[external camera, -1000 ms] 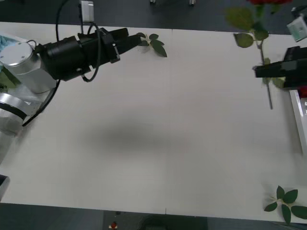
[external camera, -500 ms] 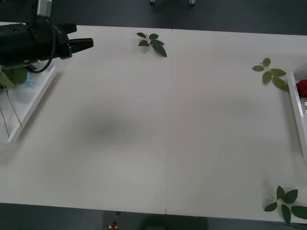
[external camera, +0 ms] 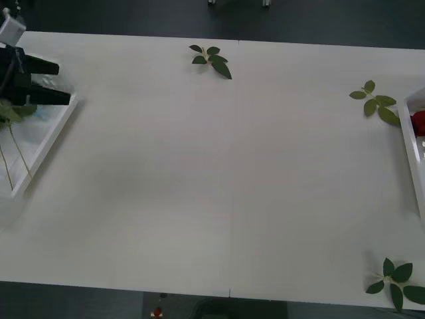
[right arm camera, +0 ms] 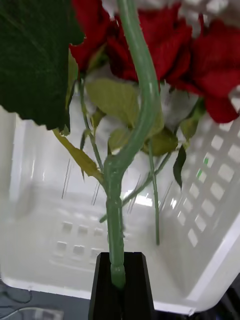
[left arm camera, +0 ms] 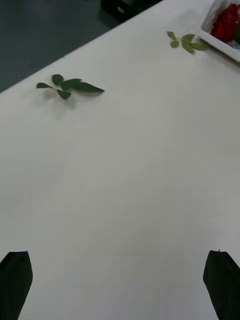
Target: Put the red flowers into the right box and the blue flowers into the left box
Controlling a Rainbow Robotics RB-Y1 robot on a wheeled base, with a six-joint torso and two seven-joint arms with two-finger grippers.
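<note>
white table (external camera: pixel 219 179) | left box (external camera: pixel 46 143) | right box (external camera: pixel 413 156) | three leaf sprigs (external camera: pixel 212 60)

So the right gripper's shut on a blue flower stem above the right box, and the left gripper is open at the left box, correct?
Not quite: the stem in the right gripper belongs to a red flower, as the right wrist view shows, held above the right box. The left gripper is indeed open at the left box.
</note>
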